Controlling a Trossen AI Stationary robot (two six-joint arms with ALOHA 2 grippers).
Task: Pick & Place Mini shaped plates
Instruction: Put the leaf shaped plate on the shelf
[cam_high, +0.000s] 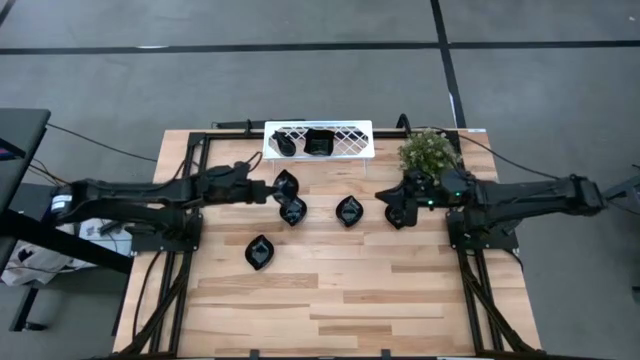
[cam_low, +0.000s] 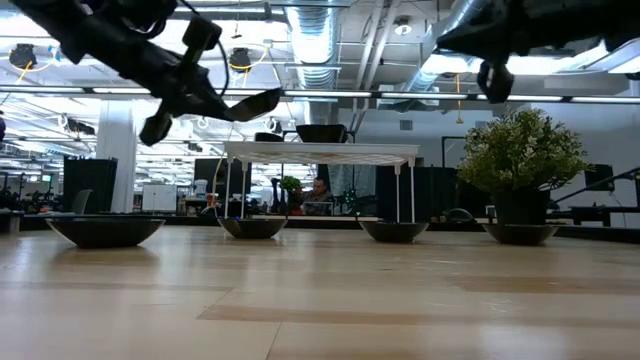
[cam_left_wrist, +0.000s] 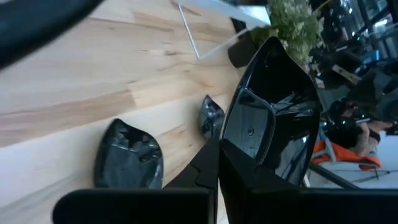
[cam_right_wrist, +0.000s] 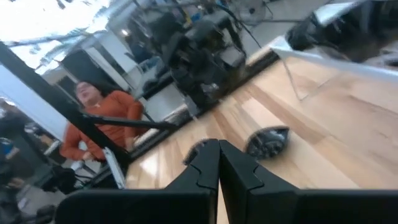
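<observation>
While the left hand (cam_high: 268, 188) hangs in the air above the wooden counter (cam_high: 330, 300), its fingers are clamped on a glossy black teardrop plate (cam_high: 285, 185), which the low view shows lifted clear of the wood and tilted (cam_low: 250, 103). In the left wrist view that plate (cam_left_wrist: 273, 118) stands on edge between the two dark fingers (cam_left_wrist: 205, 171), pinched by its rim.

Four more mini plates rest on the counter. One (cam_high: 293, 211) lies just below the held plate in the high view, another (cam_high: 349, 211) sits near the middle of the counter, a third (cam_high: 259, 251) lies apart toward the near edge, and a fourth (cam_high: 397, 215) sits under the right arm's tip. Two further black plates, one rounded (cam_high: 284, 144) and one square (cam_high: 319, 142), sit on the white lattice rack (cam_high: 350, 139) at the far edge, beside a small potted plant (cam_high: 428, 151).

The right hand (cam_high: 385, 195) hovers over the counter near the plant, its fingers (cam_right_wrist: 208, 171) pressed together with nothing between them.
</observation>
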